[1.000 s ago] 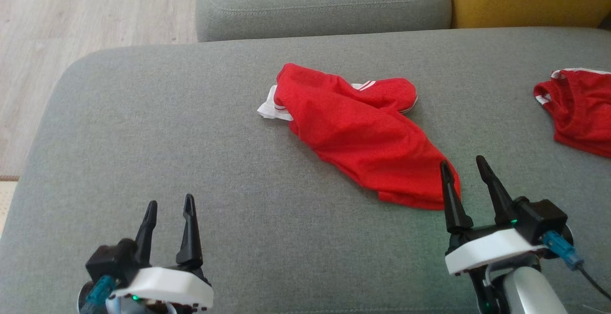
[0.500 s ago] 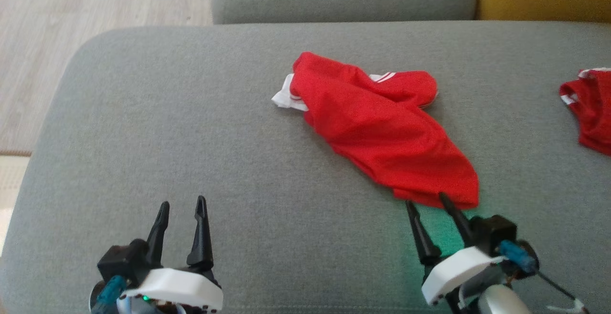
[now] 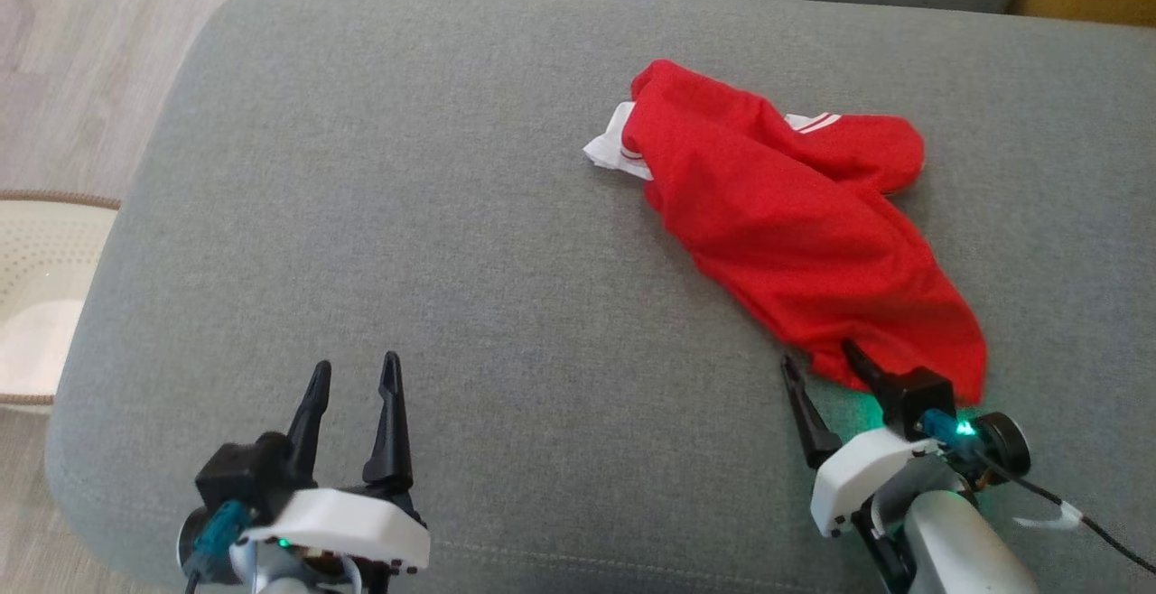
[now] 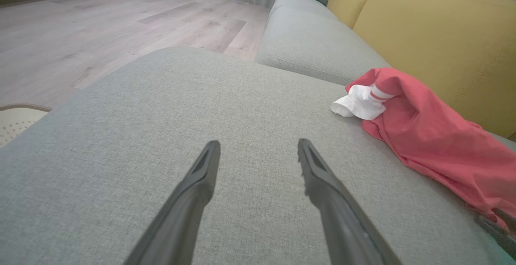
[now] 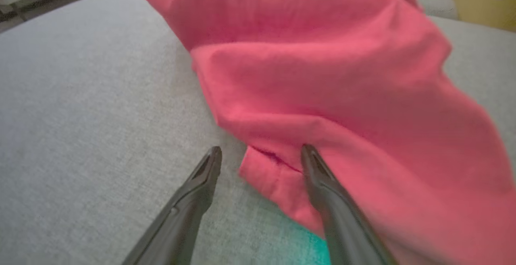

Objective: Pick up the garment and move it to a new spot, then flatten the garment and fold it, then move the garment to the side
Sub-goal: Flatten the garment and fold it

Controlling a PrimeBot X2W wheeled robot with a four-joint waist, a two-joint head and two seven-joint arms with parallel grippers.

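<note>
Fingers point(image 5: 322, 184) of the right gripper point(image 3: 818, 355) stand spread wide with nothing clamped between them. In the right wrist view one long dark finger lies over the near hem of the crumpled red mesh garment with white trim point(image 3: 795, 224), while the other is over bare cushion at its 9 o'clock side. A folded corner of the hem sits in the gap between them. Whether the finger over the cloth presses on it, I cannot tell. That gripper sits at 5 o'clock in the head view, and a green glow falls on the fabric of the seat just beside it. The garment lies bunched on the broad grey woven sofa cushion point(image 3: 406, 215), toward 2 o'clock from the cushion's middle. It stretches from a white, red-striped band at its 10 o'clock end to the hem at its 5 o'clock end by the right gripper. The left gripper point(image 3: 357, 361) hangs at 7 o'clock in the head view, well apart from the garment, its fingers equally wide and holding nothing, over bare cushion. At 9 o'clock, beyond the cushion's rounded edge, a cream perforated basket with a brown rim point(image 3: 36, 287) stands on the pale wooden floor point(image 4: 80, 27). In the left wrist view a mustard-yellow sofa backrest point(image 4: 435, 35) rises behind the garment at 2 o'clock.
</note>
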